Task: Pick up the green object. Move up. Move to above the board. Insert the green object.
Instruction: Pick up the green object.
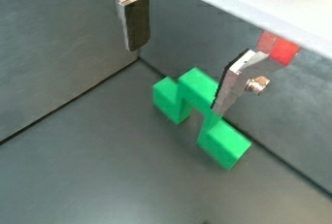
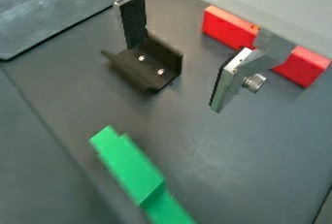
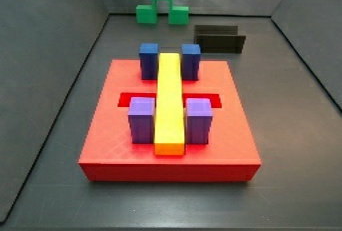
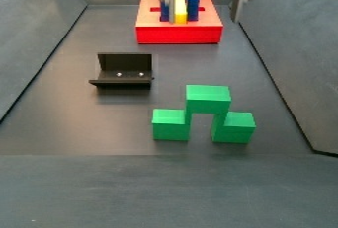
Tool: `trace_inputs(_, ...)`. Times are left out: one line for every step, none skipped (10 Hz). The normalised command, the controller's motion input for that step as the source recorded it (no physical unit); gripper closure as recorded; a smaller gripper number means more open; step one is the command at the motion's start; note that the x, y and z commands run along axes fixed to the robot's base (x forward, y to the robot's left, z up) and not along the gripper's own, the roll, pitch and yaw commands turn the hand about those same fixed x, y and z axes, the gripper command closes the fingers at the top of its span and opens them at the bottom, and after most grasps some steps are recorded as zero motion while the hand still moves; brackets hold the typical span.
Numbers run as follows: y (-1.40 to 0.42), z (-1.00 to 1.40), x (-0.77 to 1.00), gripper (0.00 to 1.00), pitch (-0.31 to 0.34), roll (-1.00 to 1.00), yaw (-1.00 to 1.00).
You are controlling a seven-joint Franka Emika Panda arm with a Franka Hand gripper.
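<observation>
lying on the floor, the green object (image 1: 197, 113) sits below the spread, empty gripper (image 1: 184, 56).

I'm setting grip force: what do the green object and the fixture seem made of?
Green object: probably matte plastic, even colour, no glare. Fixture: looks like dark metal, thin bent plate with bolt holes. Gripper, open, hangs over the green object.

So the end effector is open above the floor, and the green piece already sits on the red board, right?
Not quite. The end effector is open above the floor, but the green piece lies on the floor near the fixture, far from the red board, as a side view shows.
</observation>
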Motion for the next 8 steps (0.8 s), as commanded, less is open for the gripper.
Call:
trace_inputs(0.86,-0.29,0.00,0.00,0.000,0.09,-0.12)
trace_inputs(0.83,-0.34,0.00,0.00,0.000,0.13,-0.13)
trace_inputs(0.79,-0.40,0.00,0.00,0.003,0.14,-0.15)
trace_inputs(0.71,-0.48,0.00,0.00,0.040,0.16,-0.22)
trace_inputs(0.61,-0.50,0.00,0.00,0.073,0.15,-0.23)
trace_inputs(0.32,-0.52,0.00,0.00,0.074,0.12,-0.15)
trace_inputs(0.10,-0.42,0.12,0.00,0.067,0.09,-0.01)
trace_inputs(0.02,-0.24,0.32,0.00,0.083,0.04,0.00)
